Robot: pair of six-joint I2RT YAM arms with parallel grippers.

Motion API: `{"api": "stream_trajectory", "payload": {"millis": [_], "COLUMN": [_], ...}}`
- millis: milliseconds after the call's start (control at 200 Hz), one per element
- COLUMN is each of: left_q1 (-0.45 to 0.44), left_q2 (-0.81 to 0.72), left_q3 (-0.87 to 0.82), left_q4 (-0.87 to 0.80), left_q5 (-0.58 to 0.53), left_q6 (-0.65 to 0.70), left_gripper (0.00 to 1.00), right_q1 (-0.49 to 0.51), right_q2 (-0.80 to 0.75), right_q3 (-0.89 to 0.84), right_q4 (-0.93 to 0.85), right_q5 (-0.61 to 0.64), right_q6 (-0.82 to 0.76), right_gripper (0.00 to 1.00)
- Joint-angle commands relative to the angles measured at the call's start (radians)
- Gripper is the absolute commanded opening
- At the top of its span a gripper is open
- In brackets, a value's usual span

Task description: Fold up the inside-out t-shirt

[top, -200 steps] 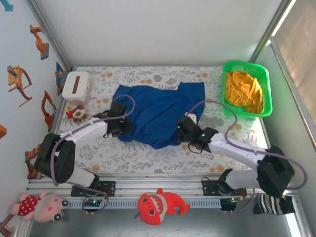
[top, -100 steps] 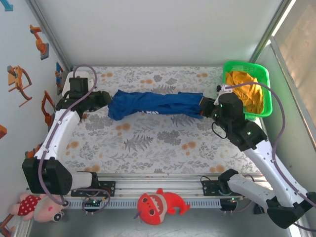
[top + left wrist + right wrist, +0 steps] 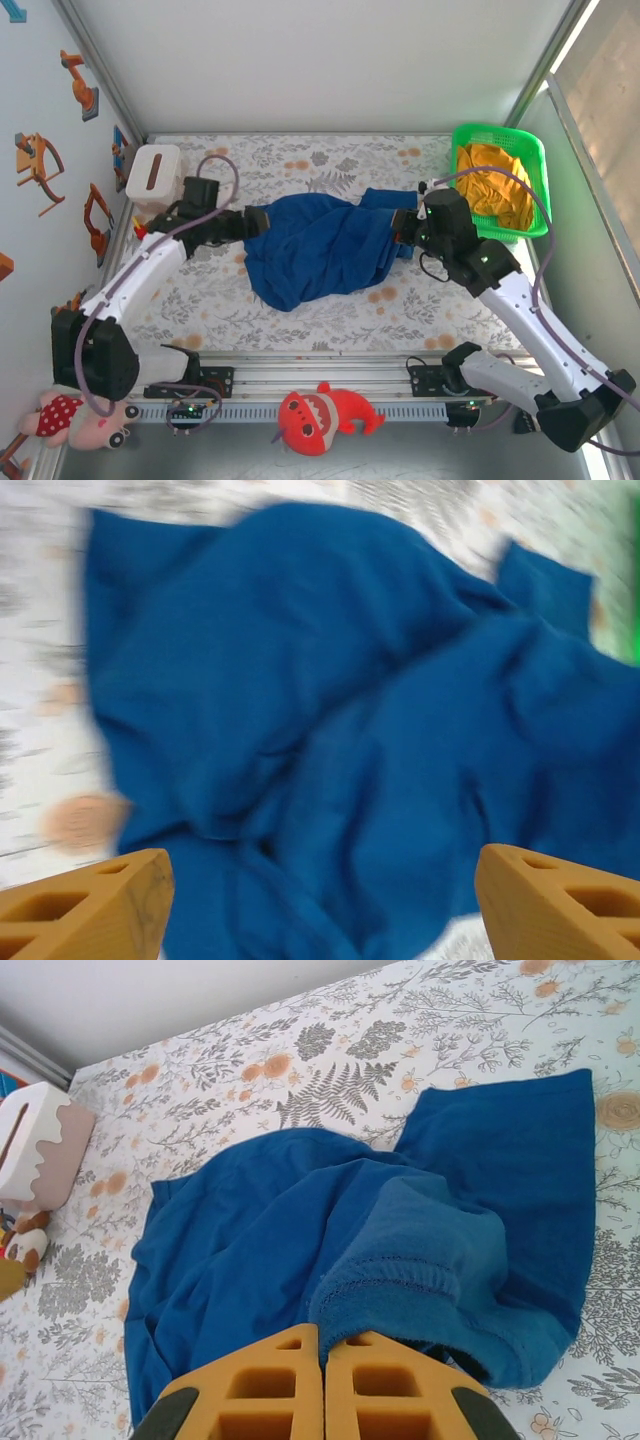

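Released by left gripper [image 3: 252,222], t-shirt [image 3: 320,250] sags; long axis left-right.

A robot lab test cell, left arm [image 3: 140,275] and right arm [image 3: 525,305] bolted to an aluminium rail [image 3: 330,368], white panel walls [image 3: 330,60], floral cloth [image 3: 330,315] over the table, robot stickers [image 3: 40,165], plush shark [image 3: 325,415] out front.

The blue t-shirt [image 3: 320,250] lies crumpled in a soft heap in the middle. Its right end is bunched up, pinched in my right gripper [image 3: 322,1335].
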Motion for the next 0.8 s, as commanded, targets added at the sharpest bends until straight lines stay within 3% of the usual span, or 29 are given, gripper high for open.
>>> {"api": "stream_trajectory", "payload": {"millis": [0,160,366,556,796], "left_q1": [-0.175,-0.399,-0.573,-0.669,-0.714], "left_q2": [-0.028,0.068,0.244,0.353,0.407], "left_q3": [-0.041,-0.036,0.012,0.058,0.055], "left_q4": [0.176,0.313,0.457,0.541,0.614], "left_q5": [-0.078,-0.196,-0.257,-0.304,-0.372], "left_q6": [0.055,0.111,0.145,0.154,0.13], "left_gripper": [0.82,0.83,0.87,0.88,0.9], "right_q1": [-0.005,-0.006,-0.005,-0.005,-0.006], "right_q2": [-0.026,-0.023,-0.017,-0.018,-0.021], "right_q3": [-0.004,0.001,0.001,0.002,0.007], "right_q4": [0.028,0.035,0.051,0.05,0.047], "right_q5": [-0.012,-0.02,-0.029,-0.027,-0.034], "right_q6": [-0.015,-0.003,0.013,0.016,0.016], "right_gripper": [0.0,0.0,0.0,0.0,0.0]}}
